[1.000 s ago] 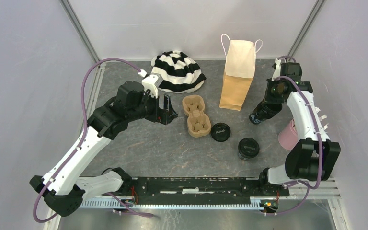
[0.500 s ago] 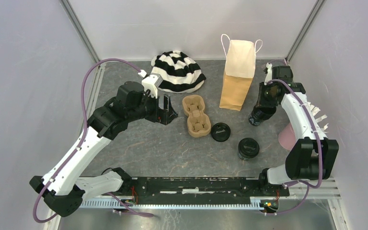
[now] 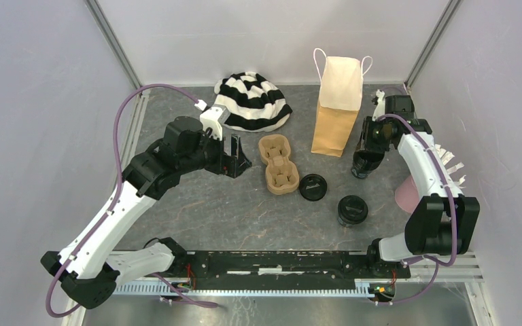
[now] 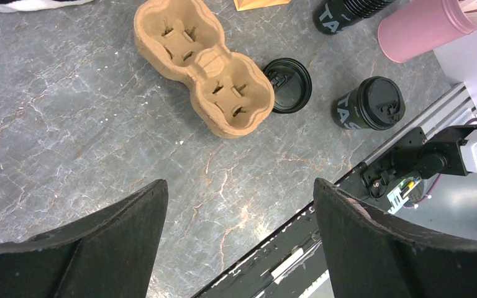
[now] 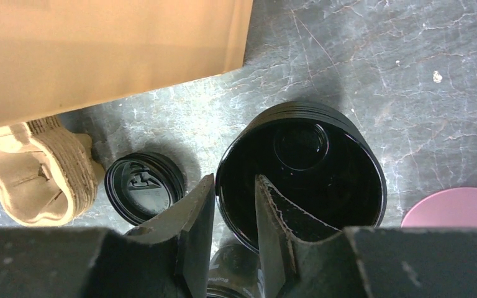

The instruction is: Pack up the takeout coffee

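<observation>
**Right pincer** (image 5: 235,186): it stands over the open cup (image 5: 323,186), which is upright on the table (image 3: 231,204) just right of the foot of the bag (image 3: 336,115). One finger (image 5: 192,217) is outside the cup wall, on the side facing the lid (image 5: 141,186). The other finger (image 5: 279,217) is inside the cup's mouth. The rim runs through the gap between them. The jaws are partly apart. The outer finger is at or against the wall, and the inner finger shows clear of it. No clamp on the rim is visible.

**Left pincer** (image 4: 239,248): its jaws are spread wide with nothing between them. It hangs above bare table just left of the carrier (image 3: 277,164) and touches nothing.

**Task items:**
- The open cup is beside the bag, as noted above.
- The lid lies flat on the table just beside the carrier's near end.
- The lidded cup (image 3: 352,209) stands upright on the table. It is near the lid but apart from it, toward the arm bases.

**Other:** the pink cup (image 3: 408,190) is to the right of the open cup, partly hidden by the right arm.
</observation>
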{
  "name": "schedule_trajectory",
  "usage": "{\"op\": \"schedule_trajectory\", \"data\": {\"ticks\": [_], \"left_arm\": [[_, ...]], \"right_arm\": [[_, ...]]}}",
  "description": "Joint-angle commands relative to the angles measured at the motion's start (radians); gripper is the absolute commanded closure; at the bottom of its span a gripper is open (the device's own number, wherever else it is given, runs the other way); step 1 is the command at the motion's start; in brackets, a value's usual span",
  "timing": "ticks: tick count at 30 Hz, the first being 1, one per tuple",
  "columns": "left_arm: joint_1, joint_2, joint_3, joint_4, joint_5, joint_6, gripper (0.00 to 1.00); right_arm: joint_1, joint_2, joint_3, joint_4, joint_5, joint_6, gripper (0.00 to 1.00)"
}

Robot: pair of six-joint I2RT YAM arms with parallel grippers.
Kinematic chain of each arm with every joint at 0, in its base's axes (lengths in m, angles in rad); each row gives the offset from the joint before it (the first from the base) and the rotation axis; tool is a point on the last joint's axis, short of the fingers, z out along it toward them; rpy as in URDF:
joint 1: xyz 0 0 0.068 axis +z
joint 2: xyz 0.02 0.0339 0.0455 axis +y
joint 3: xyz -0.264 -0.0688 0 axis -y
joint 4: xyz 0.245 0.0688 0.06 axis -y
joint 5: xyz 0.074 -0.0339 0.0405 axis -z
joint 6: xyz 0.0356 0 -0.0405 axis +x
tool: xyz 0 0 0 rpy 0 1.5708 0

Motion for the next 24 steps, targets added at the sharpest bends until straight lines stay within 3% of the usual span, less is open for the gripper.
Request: {"op": "schedule_trajectory", "data": {"ticks": [1,8,11,15,24], "left_arm": [[0.004,-0.017,0.000,0.035,0.028,0.028,0.08],[0.006,-0.020,-0.007,0.035,0.031,0.026,0.08],[0.006,-0.020,-0.008,0.035,0.034,0.026,0.08],[0.009,-0.018,-0.006,0.035,0.036,0.027,0.08],[0.013,-0.017,-0.012,0.041,0.045,0.023,0.08]], "right_arm": [[-0.002,-0.017,-0.019,0.060,-0.056,0.030,0.64],[-0.002,-0.009,-0.062,0.103,-0.091,0.051,0.65],[-0.003,-0.007,-0.061,0.110,-0.101,0.063,0.75],[-0.007,-0.015,-0.062,0.111,-0.118,0.068,0.62],[-0.079,-0.029,-0.127,0.187,-0.260,0.129,0.62]]}}
